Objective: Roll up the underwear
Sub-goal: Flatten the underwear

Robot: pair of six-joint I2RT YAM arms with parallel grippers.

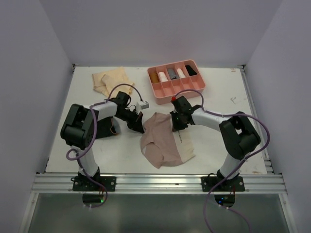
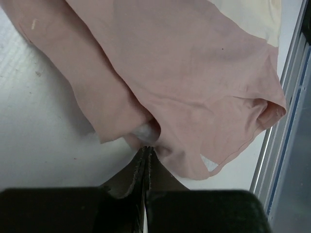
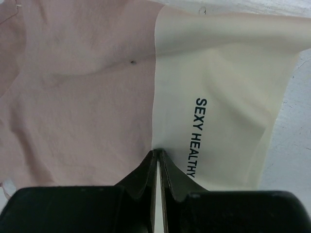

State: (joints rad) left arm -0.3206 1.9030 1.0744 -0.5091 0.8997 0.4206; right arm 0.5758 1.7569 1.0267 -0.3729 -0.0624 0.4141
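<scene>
Underwear first: the pink pair lies mid-frame on the table, between the two arms. It's spread out and a bit rumpled, with no roll started anywhere that I can see.

L gripper is at its upper-left edge. In the wrist view the fingers are pressed tight together, w/ a bunched bit of hem right at the tips. I read that as a pinch on the cloth.

R gripper is at the upper-right edge. Its fingers are nearly together, only a thin slit between them, and the tips sit on the seam where the pink meets the cream patch. That also looks like a pinch on the edge.

The tan pair is upper left of the frame, loosely heaped, close behind the left arm and not rolled.

The tray sits upper right, w/ small rolls in its compartments, incl. a black one. They're too small for me to say what they are.

Progress, my judgement: early on this piece. Both corners are gripped, so I'm at the straighten/fold stage before any rolling. Left to do: flatten, roll up the pink pair, then the tan one. Main risk is thin cloth slipping out of one pinch and skewing the fold.
</scene>
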